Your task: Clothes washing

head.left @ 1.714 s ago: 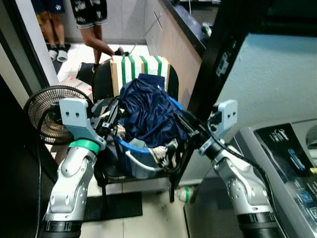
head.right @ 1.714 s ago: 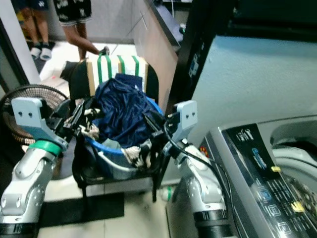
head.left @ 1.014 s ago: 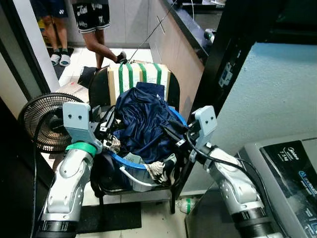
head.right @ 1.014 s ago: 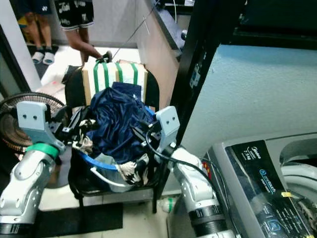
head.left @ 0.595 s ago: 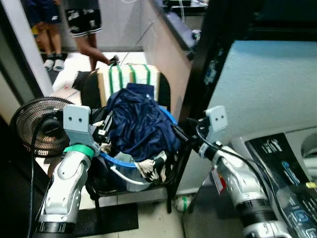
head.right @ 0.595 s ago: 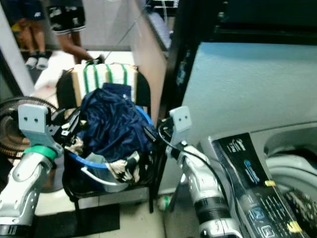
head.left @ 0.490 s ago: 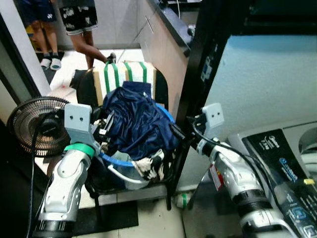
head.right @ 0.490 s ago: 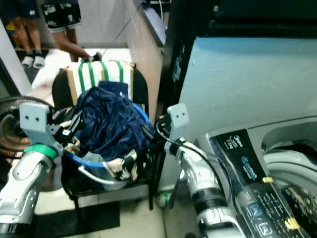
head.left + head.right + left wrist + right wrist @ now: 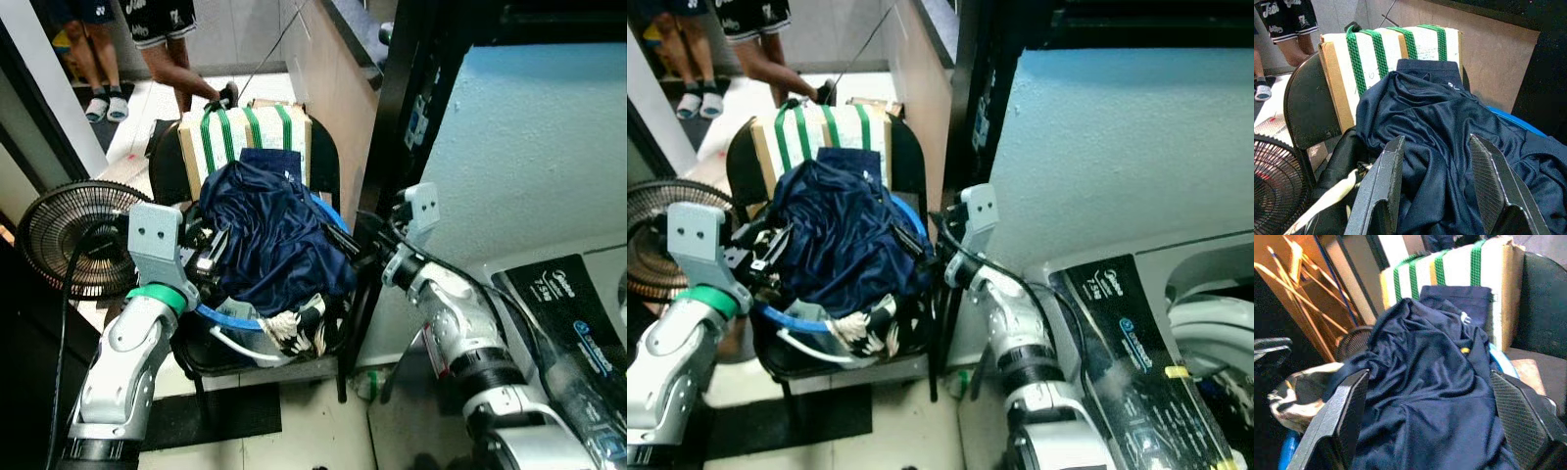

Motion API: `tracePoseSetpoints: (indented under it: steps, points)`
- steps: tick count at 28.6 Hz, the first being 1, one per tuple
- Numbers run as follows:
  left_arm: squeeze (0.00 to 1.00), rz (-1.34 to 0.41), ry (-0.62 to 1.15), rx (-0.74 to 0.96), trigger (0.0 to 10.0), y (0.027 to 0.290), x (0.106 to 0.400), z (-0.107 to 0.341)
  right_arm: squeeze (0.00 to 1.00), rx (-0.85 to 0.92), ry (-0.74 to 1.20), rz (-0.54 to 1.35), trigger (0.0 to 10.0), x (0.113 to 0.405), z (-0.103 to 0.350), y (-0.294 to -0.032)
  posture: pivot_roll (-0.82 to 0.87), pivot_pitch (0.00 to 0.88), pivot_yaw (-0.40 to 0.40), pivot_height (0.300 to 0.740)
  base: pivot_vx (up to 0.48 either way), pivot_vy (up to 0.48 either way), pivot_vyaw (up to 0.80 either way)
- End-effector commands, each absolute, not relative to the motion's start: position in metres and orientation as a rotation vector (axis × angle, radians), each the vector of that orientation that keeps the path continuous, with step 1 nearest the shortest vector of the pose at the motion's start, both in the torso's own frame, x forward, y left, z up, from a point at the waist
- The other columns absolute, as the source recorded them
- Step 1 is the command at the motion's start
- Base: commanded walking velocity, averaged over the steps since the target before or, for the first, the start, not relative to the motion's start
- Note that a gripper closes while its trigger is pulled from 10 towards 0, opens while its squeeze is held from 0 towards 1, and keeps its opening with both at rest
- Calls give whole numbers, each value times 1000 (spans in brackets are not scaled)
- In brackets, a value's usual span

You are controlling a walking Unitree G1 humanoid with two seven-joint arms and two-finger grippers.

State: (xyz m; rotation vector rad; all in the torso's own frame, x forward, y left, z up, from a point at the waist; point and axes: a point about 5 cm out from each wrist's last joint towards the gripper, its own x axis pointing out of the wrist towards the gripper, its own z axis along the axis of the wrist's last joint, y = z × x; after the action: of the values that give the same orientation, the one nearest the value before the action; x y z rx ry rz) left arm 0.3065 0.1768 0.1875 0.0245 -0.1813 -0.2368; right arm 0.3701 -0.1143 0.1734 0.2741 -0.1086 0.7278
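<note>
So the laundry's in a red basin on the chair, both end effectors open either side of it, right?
Not quite: the basin is blue, as the left eye view shows. It does sit on the chair, with the left end effector and right end effector open beside the laundry.

Head views look down; wrist views, close, share navy garment (image 9: 1435,132).

black chair (image 9: 168,168) | holds blue basket (image 9: 227,318), striped box (image 9: 245,137)
</note>
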Motion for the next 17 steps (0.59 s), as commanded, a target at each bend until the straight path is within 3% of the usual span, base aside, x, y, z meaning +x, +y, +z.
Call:
tracePoseSetpoints:
  steps: [1,4,5,7,17]
  points:
    - [0,-224,-164,44,10000,180,306,184,1000,295,-132,674,10000,371,171,-123,80,104,44,740,0,0,0]
    - [0,-194,-159,35,10000,183,308,184,973,301,-154,522,10000,377,171,-139,77,91,43,740,0,0,0]
    - [0,-176,-154,14,10000,185,309,183,0,318,-171,428,10000,378,172,-148,75,81,41,740,0,0,0]
    - [0,-159,-146,-11,10000,187,309,183,0,340,-190,342,10000,379,173,-158,73,67,36,740,0,0,0]
    - [0,-123,-161,-24,10000,185,307,178,0,375,-189,427,10000,349,151,-137,66,24,13,740,0,0,0]
